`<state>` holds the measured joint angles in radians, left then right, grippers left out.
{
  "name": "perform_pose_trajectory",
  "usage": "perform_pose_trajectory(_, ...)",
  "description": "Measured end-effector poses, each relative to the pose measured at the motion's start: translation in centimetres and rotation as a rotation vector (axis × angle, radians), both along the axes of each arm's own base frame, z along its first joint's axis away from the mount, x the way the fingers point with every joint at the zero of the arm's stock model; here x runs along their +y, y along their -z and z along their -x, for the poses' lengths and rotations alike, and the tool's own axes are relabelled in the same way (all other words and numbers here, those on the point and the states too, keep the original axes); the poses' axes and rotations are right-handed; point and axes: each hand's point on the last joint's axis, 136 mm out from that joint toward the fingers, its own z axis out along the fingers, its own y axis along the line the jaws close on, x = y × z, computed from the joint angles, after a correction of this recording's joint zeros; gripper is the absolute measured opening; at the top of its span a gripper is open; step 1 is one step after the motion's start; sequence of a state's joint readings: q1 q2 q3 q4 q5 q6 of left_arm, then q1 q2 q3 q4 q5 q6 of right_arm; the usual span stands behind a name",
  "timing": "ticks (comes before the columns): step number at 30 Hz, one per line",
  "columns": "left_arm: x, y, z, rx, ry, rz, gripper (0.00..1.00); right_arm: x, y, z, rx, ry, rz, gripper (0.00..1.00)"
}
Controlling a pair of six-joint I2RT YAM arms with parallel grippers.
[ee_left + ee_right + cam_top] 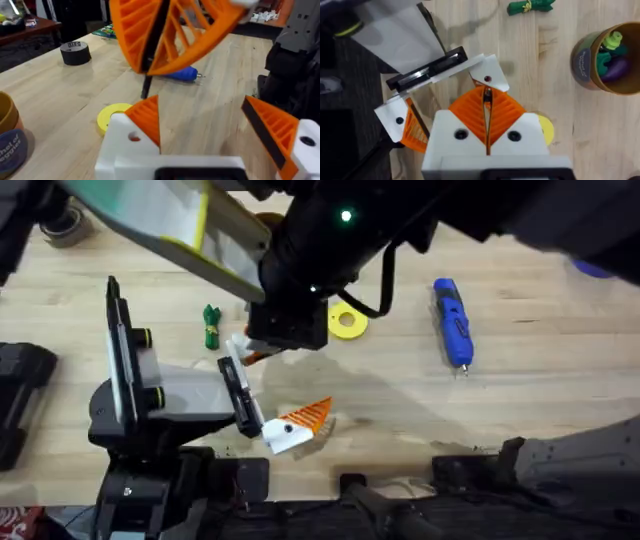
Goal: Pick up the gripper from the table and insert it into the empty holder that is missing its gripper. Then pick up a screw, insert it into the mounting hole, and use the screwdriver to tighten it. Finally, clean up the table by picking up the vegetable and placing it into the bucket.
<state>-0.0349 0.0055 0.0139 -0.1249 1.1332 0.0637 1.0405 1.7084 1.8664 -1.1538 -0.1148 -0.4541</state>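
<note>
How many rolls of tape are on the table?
3: a yellow roll in the middle of the table, a black roll near its far left corner, and a dark roll at the far right. The arms may hide others.

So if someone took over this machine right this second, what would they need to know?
Left gripper: open, held up level.
Right gripper: shut, tips right at the holder.
Orange gripper piece: sits against the holder; mounting hole looks empty.
Screwdriver: lying on the table, untouched.
Vegetable: on the table, outside the bucket.
Left to do: confirm seating, screw and tighten, bin the vegetable.
</note>
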Motion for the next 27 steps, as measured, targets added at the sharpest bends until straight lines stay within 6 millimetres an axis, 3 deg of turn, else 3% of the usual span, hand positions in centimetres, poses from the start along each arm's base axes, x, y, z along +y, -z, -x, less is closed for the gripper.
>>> perform_pose_trajectory(27, 0.0, 0.0, 0.0, 0.0, 0.0, 0.0, 0.985, 0.83, 0.99, -0.11, 0.012, -0.008, 0.009, 0.006)
